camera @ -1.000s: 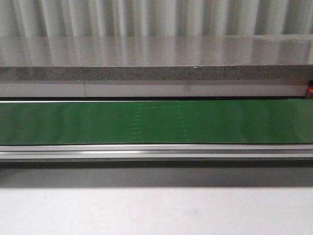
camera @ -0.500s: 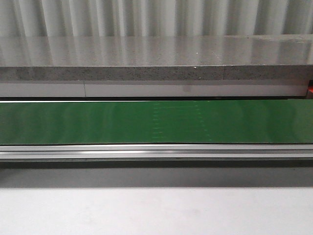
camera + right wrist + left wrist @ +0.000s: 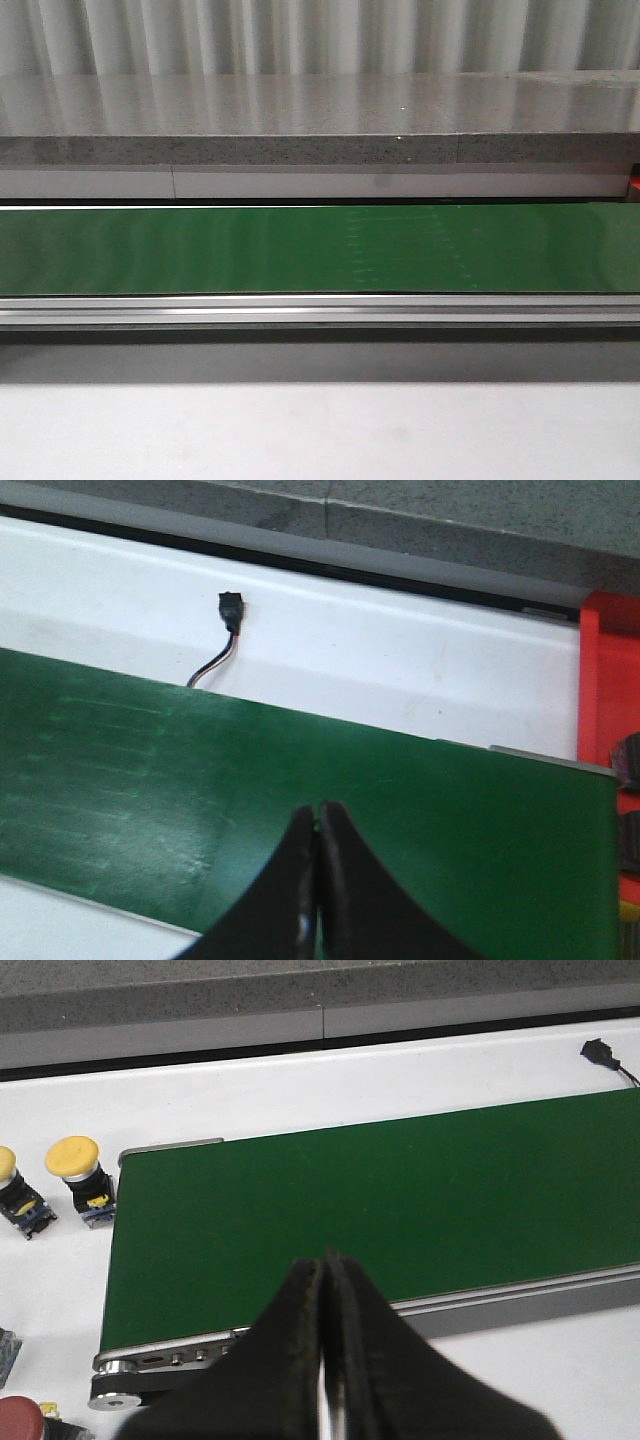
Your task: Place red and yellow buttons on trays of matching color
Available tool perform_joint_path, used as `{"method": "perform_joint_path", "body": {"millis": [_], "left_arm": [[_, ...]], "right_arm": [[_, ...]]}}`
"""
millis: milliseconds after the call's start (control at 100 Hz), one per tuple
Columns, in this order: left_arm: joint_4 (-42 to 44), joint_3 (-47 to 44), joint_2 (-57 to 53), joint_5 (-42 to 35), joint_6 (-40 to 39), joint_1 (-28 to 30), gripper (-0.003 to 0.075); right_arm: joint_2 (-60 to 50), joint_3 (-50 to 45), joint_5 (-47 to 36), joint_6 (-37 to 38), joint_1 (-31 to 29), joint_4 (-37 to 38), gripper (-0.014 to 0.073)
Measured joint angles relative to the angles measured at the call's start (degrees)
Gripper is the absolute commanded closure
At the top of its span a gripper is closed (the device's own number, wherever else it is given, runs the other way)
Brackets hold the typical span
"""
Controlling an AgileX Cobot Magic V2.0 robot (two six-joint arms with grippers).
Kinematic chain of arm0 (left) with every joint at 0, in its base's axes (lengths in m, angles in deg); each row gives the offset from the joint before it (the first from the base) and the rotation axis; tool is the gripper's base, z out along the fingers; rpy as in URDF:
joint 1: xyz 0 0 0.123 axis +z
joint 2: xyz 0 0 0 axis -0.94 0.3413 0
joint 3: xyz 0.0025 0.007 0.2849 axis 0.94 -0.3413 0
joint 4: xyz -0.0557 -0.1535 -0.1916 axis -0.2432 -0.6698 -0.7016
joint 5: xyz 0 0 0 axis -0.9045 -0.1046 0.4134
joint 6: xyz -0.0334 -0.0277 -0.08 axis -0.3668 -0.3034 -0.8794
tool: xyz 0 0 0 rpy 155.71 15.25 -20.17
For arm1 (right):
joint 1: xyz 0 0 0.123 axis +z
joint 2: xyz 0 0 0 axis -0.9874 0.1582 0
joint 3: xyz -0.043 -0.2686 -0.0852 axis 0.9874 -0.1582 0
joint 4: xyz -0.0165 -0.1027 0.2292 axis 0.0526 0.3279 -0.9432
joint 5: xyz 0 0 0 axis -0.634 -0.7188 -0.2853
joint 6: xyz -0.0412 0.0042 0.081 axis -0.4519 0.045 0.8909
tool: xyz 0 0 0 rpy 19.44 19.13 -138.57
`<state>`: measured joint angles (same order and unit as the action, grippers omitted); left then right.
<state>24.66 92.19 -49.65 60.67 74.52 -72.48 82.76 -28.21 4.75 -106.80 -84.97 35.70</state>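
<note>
Two yellow buttons (image 3: 80,1167) and one red button (image 3: 20,1420) sit untouched beside the belt (image 3: 370,1210); both grippers (image 3: 327,1360) (image 3: 318,880) are pressed together, empty.

White table (image 3: 300,1100) carries green conveyor (image 3: 400,1210) (yellow buttons (image 3: 75,1160) beside).

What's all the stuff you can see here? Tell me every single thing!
Conveyor belt: one, green, across the table.
Yellow buttons: two, one beside the belt's end, another cut off at the picture's edge.
Red button: one, partly seen, near the belt's end.
Red tray: one, past the belt's other end.
Cable plug: one, black, on the white table.
Left gripper: black, closed, empty.
Right gripper: black, closed, empty.
</note>
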Motion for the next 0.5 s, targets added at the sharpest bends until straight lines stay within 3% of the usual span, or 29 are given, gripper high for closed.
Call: {"method": "perform_joint_path", "body": {"millis": [500], "left_arm": [[0.00, 0.00, 0.00, 0.00, 0.00, 0.00, 0.0740]], "right_arm": [[-31.68, -16.47, 1.35, -0.65, 1.98, 0.23, 0.0661]]}}
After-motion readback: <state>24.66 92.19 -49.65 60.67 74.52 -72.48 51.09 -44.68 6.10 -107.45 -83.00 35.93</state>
